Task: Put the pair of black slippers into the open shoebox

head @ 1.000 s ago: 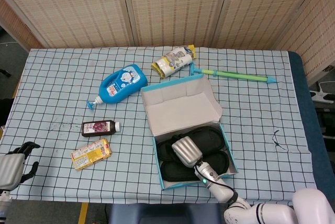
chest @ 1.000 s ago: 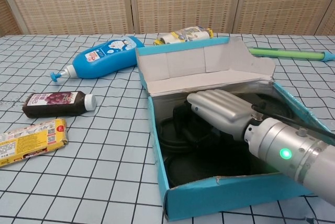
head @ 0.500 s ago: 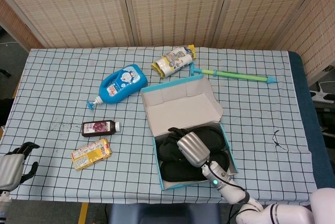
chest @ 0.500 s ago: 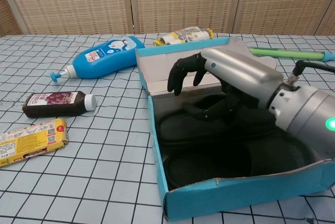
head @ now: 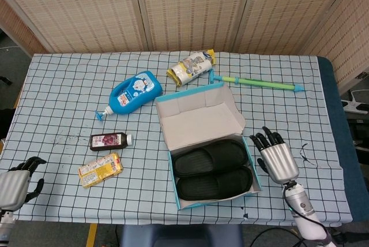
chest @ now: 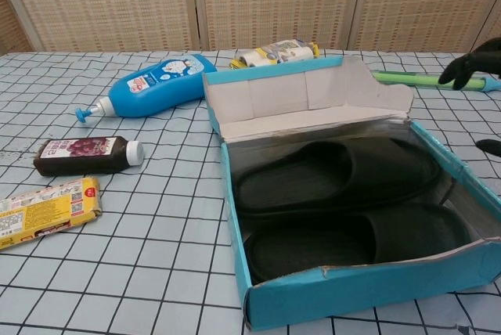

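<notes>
1. The black slippers (head: 211, 168) lie side by side inside the open shoebox (head: 173, 175), soles down, one toward the far side and one toward the near side; the chest view shows them filling most of the box floor.
2. The shoebox is blue outside and pale inside, with its lid flap (head: 199, 117) standing open on the far side.
3. The right robot hand (head: 277, 159) is just to the right of the shoebox, clear of it, with its dark fingers (head: 266, 139) spread and pointing toward the far side; it holds nothing.
4. In the chest view only the right robot hand's dark fingertips (chest: 470, 66) show at the right edge, above the box's right wall.
5. The left robot hand (head: 12, 184) sits at the near left corner of the surface (head: 69, 85), partly cut off by the frame; its dark fingers are loosely curled, nothing shows in them, and whether it is open or closed cannot be told.
6. On the checked surface to the left of the box lie a blue bottle (head: 134, 93), a small dark bottle (head: 109, 141) and a yellow packet (head: 100, 169).
7. On the far side of the box lie a crumpled snack bag (head: 190, 67) and a green stick (head: 258, 82) with blue ends.
</notes>
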